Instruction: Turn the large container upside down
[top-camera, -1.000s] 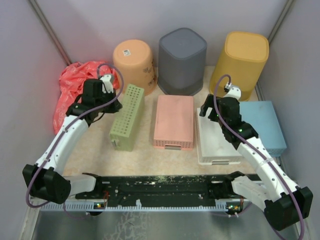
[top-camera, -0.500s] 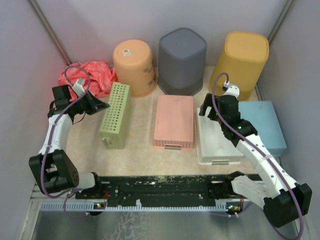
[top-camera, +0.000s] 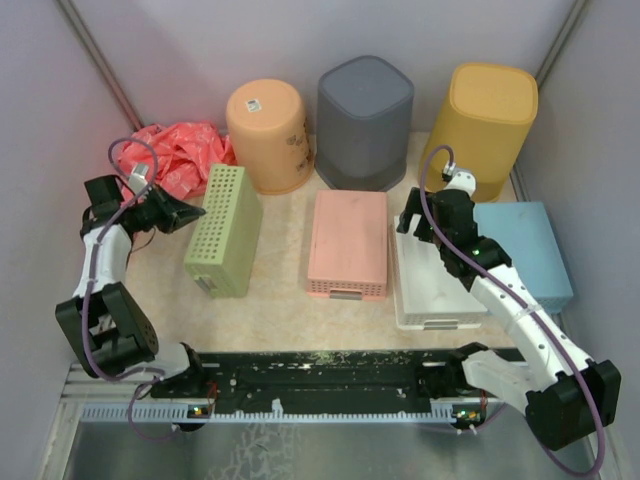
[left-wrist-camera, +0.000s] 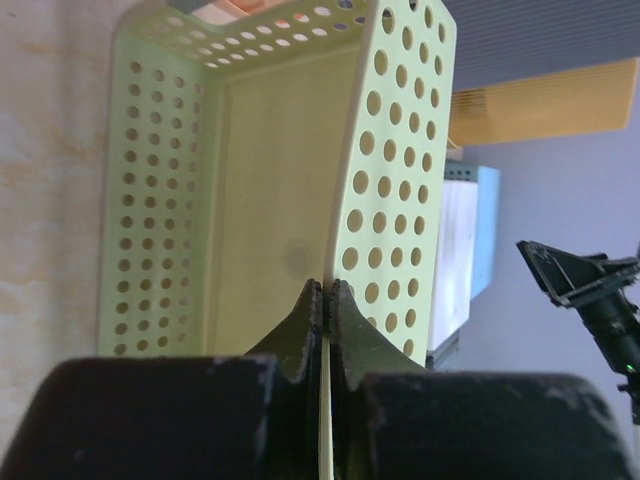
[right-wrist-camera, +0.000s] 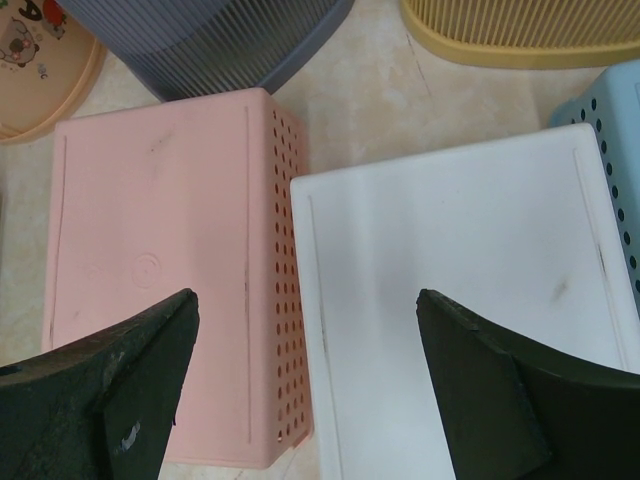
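Flipping looks half done: left jaws pinch the green basket (top-camera: 224, 228) by one wall, tipped sideways; next, roll its opening down onto the surface (top-camera: 285, 305). Right jaws hang spread.

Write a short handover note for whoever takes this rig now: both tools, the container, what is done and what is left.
Left tool: shut on a wall of the green basket.
Right tool: open, holding nothing, above the white bin.
Green basket: on its long side, opening facing the left tool.
Done: about half of the turn.
Left: tip it over onto its rim, then release.
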